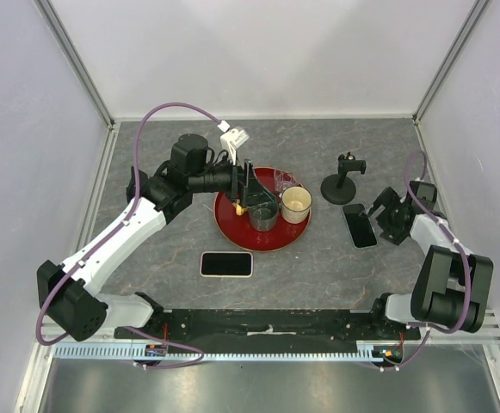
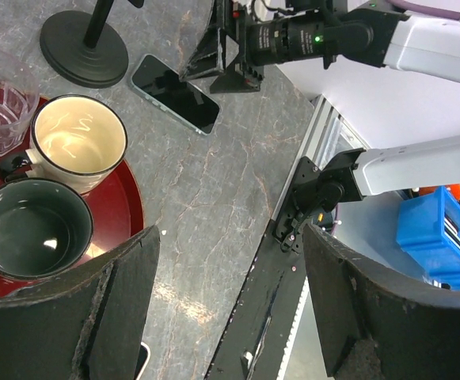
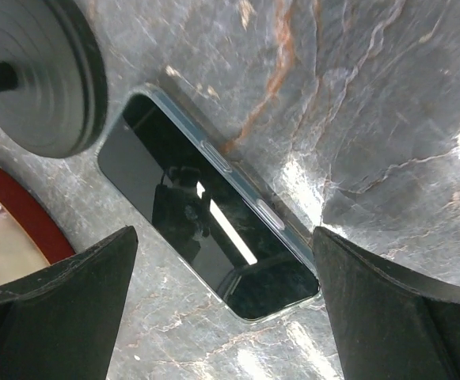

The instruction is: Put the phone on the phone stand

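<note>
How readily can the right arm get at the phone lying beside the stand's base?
Probably yes: the right end effector is open and facing the phone, nothing between; only the stand base crowds one end.

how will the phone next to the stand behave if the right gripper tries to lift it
Probably stiff: the phone is a thin flat slab. Likely slippery, since its glossy screen mirrors the light. It lies flat on the table, so its edges may be hard to catch; it might slide instead.
</note>
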{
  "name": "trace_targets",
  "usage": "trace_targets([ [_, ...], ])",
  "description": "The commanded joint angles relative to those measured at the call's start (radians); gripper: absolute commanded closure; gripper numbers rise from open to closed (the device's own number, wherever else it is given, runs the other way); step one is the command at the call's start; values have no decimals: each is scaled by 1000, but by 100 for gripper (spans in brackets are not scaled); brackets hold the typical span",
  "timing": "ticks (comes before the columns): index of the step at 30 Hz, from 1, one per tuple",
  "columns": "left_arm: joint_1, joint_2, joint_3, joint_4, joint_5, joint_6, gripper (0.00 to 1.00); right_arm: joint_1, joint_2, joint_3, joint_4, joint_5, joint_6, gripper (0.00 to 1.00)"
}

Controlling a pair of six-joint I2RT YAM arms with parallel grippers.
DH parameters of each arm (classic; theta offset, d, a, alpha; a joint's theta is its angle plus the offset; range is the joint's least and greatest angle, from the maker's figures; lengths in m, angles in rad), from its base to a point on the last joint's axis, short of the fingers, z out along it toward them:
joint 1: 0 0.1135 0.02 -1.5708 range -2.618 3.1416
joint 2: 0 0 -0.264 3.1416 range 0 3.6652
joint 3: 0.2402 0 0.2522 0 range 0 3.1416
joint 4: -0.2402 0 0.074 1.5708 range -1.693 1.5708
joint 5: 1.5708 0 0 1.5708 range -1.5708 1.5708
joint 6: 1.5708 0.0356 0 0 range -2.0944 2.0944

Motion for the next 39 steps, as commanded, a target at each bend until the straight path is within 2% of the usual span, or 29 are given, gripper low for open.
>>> trace_targets([
  [1, -4, -24, -1, 34, 31, 0, 21, -2, 25, -52, 75, -82, -6, 2],
  [10, -4, -17, -1, 33, 32, -3, 21, 24, 28, -75, 72, -152, 4, 2],
  [14, -4, -17, -1, 33, 32, -1, 21, 114, -1, -76, 50, -134, 30, 2],
  [18, -4, -17, -1, 31, 26, -1, 21, 240, -49, -67, 6, -10, 55, 2],
  [22, -4, -10, 0, 30, 28, -1, 21, 332, -35, -6, -88, 238, 46, 2],
  [39, -4, -4, 2, 19, 16, 9, 21, 511, 158, 141, -157, 464, 293, 2],
])
